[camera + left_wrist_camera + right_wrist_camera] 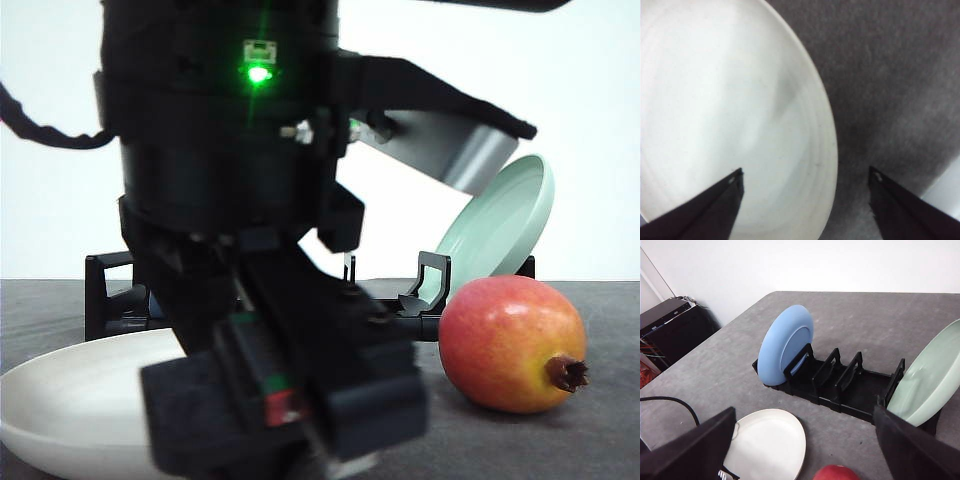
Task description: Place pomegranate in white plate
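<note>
The pomegranate, red-orange with a dark crown stub, rests on the grey table at the right; its top also peeks into the right wrist view. The white plate lies flat at the lower left. My left arm looms over that plate's right side in the front view. Its gripper is open, straddling the rim of the white plate, with nothing between the fingers. My right gripper hangs open, high above the table, over the white plate and the fruit.
A black dish rack stands behind, holding a blue plate upright at one end and a pale green plate leaning at the other; the green plate shows behind the pomegranate. A black cable hangs from my left arm.
</note>
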You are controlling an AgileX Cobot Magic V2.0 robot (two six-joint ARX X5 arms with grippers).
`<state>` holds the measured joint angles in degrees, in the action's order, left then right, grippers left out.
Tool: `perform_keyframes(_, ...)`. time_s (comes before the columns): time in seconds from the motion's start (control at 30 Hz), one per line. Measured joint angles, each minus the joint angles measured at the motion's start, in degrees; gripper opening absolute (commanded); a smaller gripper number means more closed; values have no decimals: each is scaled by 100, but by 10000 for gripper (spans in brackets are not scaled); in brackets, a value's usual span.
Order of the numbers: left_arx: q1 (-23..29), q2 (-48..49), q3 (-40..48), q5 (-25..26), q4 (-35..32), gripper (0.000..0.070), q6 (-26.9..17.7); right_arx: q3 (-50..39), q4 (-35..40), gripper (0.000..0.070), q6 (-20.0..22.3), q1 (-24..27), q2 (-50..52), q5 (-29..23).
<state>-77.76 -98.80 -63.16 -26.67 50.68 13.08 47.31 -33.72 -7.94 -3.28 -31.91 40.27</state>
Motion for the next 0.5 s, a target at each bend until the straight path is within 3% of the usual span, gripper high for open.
perform_keyframes(0.17, -4, 531, 0, 2, -69, 518, 273, 2, -144, 556, -2, -230, -96, 0)
perform_keyframes(0.5, -46, 2547, 0, -1, -66, 521, 1090, 2, -669, 579, -2, -1112, -1162, -203)
